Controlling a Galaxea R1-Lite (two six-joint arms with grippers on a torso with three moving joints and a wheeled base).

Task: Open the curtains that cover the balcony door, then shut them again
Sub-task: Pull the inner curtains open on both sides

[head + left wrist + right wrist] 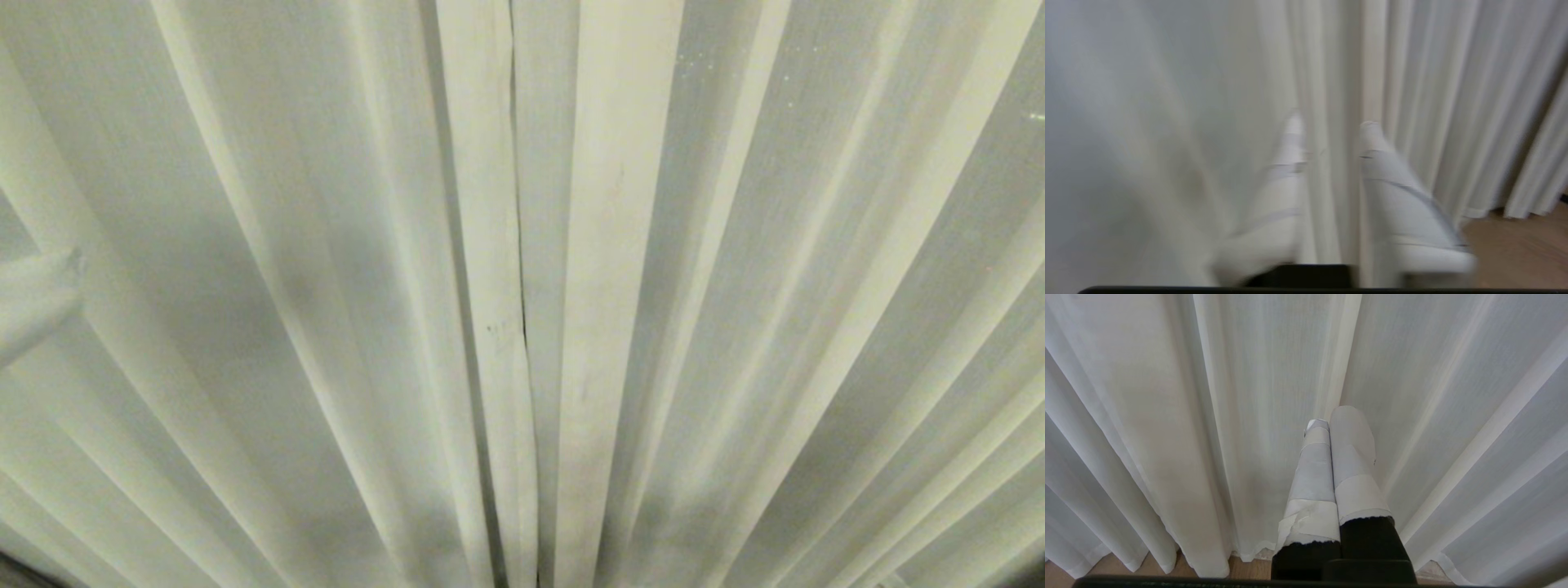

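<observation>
The cream pleated curtains (620,245) hang drawn together and fill the head view, their two edges meeting at a thin dark seam (519,269). The balcony door is hidden behind them. My left gripper (1331,122) is raised in front of the curtains (1453,102), open, with folds of fabric showing in the gap between its white-taped fingers (1388,192). Whether fabric lies between them I cannot tell. One taped fingertip (41,298) pokes in at the head view's left edge. My right gripper (1337,416) hangs low, shut and empty, pointing at the curtains (1167,416) near their hem.
Wooden floor (1515,253) shows below the curtain hems, and the same floor (1147,567) appears under the right gripper. A dark sliver (24,572) sits at the head view's lower left corner.
</observation>
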